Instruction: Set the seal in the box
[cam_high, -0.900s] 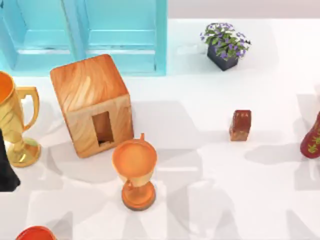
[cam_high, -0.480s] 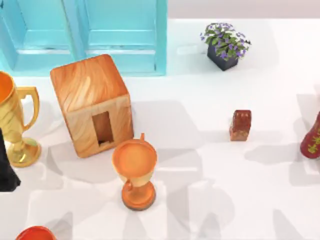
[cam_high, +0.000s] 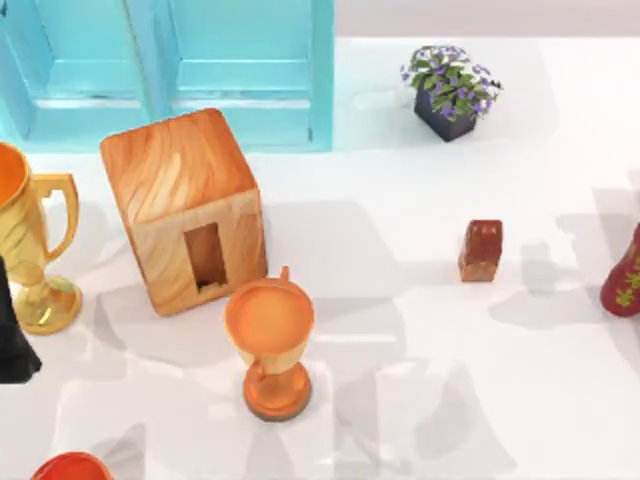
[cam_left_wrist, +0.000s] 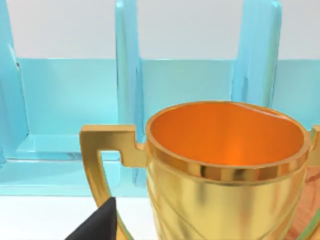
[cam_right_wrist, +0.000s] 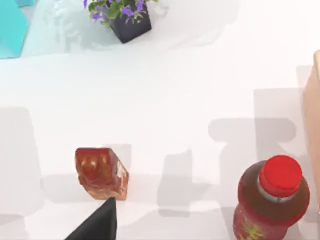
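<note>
The seal (cam_high: 481, 250) is a small reddish-brown block standing upright on the white table right of centre, with nothing touching it. The box (cam_high: 185, 210), a large wood-grain cube, stands at the left with its narrow upright hole (cam_high: 205, 257) facing the front. In the right wrist view the seal (cam_right_wrist: 101, 173) sits just beyond a dark part of my right gripper (cam_right_wrist: 97, 226), which is above the table. My left gripper (cam_left_wrist: 97, 226) stays at the table's left edge, just left of a gold goblet (cam_left_wrist: 225, 170).
An orange goblet (cam_high: 269, 340) stands just in front of the box's hole. The gold goblet (cam_high: 30, 250) is left of the box. A turquoise cabinet (cam_high: 170, 70) runs along the back, with a flower planter (cam_high: 450, 90) to its right. A dark red bottle (cam_high: 625, 275) stands at the right edge.
Shadows on the right half of the table have shifted and spread around the seal. The seal, the box and the goblets have not moved.
</note>
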